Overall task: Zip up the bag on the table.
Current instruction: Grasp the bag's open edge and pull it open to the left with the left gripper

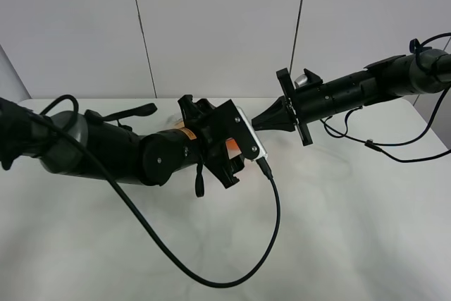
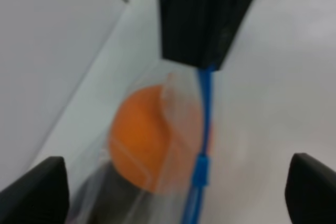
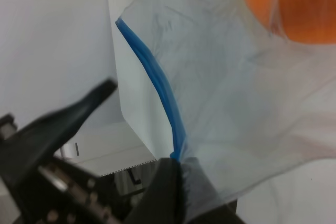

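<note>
Your left gripper (image 2: 178, 174) hangs over the bag (image 3: 231, 93) with its fingers (image 2: 47, 190) spread wide, one on either side of the plastic and touching neither. That reads as a straddle: the gap is lined up so that closing would bring the fingers in around the blue zip strip (image 2: 206, 114) near the slider (image 2: 200, 169), which sits between them and just beside the orange fruit (image 2: 142, 140) showing through the film.

The bag lies near the far edge of the surface (image 1: 338, 244), about midway along that edge, between the two arms. From the high camera the left wrist hides most of it. You cannot tell from these views whether its body rests flat or is partly lifted.

Your right gripper (image 2: 207, 64) reaches in from the right edge and has its fingers pinched together on the end of the zip strip, at the bag's corner. This hold looks like the anchor: it draws the strip out into a fairly straight line and would stop the bag sliding when the slider is pulled.

I judge the zip not yet run, so the next move calls for the left fingers to close on the slider.
</note>
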You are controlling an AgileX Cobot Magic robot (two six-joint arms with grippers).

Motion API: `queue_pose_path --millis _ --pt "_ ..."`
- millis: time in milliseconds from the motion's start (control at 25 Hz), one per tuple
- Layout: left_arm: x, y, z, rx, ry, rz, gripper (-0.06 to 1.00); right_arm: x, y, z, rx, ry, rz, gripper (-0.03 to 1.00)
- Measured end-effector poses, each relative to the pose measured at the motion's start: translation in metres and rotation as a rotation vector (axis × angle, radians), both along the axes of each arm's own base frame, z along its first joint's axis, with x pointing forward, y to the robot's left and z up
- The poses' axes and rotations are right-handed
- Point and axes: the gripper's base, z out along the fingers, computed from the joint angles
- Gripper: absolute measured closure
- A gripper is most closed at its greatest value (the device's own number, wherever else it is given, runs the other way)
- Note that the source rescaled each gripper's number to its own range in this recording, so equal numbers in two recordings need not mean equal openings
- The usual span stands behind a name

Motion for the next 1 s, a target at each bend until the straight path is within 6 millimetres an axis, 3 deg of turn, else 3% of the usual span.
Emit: queue_pose_path --millis 280,440,720,880,1000 --pt "0.004 0.0 -0.002 -0.042 -0.043 0.028 0.3 0.0 0.0 0.0 0.0 0.0 0.0 0.97" --pt "0.003 -0.005 -0.004 -0.057 -0.044 -0.017 0.34 0.0 0.0 0.0 0.0 0.0 0.0 0.97" --pt "0.003 -0.008 -0.026 -0.009 -0.023 -0.05 0.34 0.0 0.0 0.0 0.0 0.0 0.0 0.97" --pt "0.004 -0.007 -0.023 -0.028 -0.051 -0.032 0.35 0.0 0.0 0.0 0.0 0.0 0.0 0.97" --pt "0.005 -0.007 -0.022 -0.034 -0.058 -0.027 0.48 0.0 0.0 0.0 0.0 0.0 0.0 0.97"
